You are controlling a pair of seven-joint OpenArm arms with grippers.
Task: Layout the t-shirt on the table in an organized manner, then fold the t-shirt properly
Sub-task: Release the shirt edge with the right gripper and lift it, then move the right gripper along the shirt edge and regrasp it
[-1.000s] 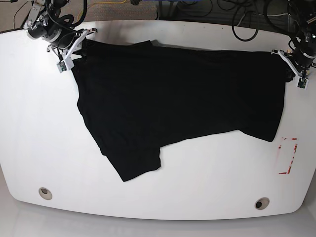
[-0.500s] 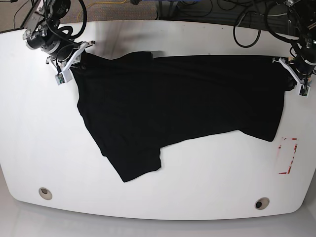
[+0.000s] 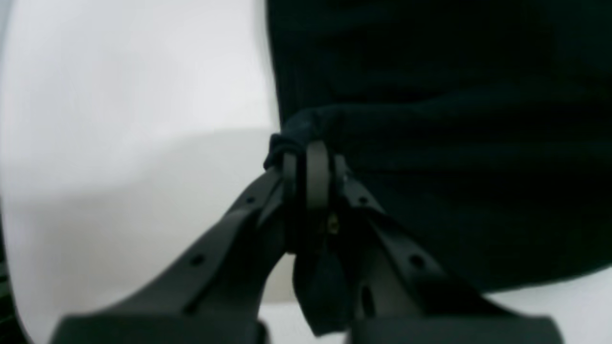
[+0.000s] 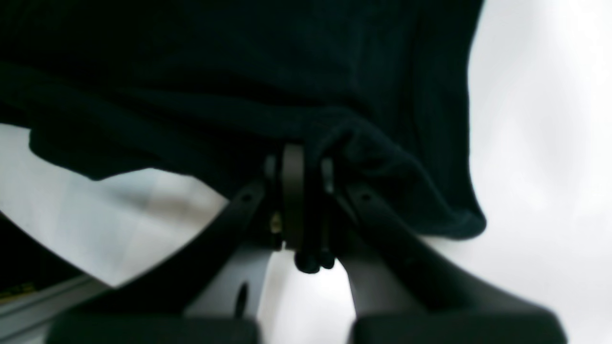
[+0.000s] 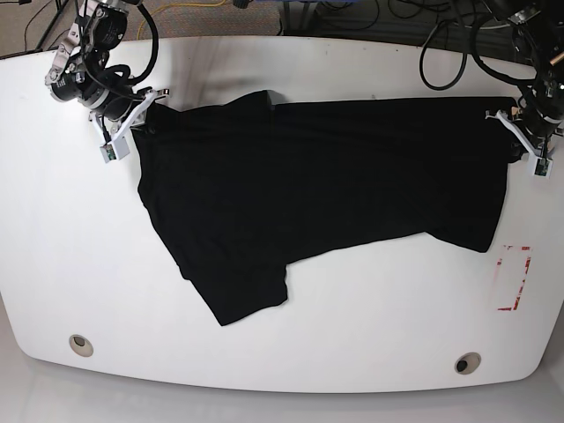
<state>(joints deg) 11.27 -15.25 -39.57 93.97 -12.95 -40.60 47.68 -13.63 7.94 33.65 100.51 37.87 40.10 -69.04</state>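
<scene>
The black t-shirt [image 5: 326, 185] lies spread across the white table [image 5: 291, 352], stretched between both arms. My right gripper [image 5: 132, 123] at the back left is shut on the shirt's edge; the right wrist view shows its fingers [image 4: 294, 191] pinching a bunched fold of cloth [image 4: 363, 143]. My left gripper [image 5: 520, 132] at the back right is shut on the shirt's other corner; the left wrist view shows its fingertips [image 3: 315, 177] clamped on a rolled hem [image 3: 306, 126]. A sleeve [image 5: 247, 295] points toward the front.
A red-outlined rectangle mark [image 5: 513, 278] sits at the right front. Two round metal-ringed holes [image 5: 80, 344] [image 5: 467, 362] are near the front edge. Cables [image 5: 441, 35] hang behind the table's back edge.
Both grippers have moved toward the front of the table, dragging the shirt's back edge with them. The shirt's top edge now lies lower and straighter.
</scene>
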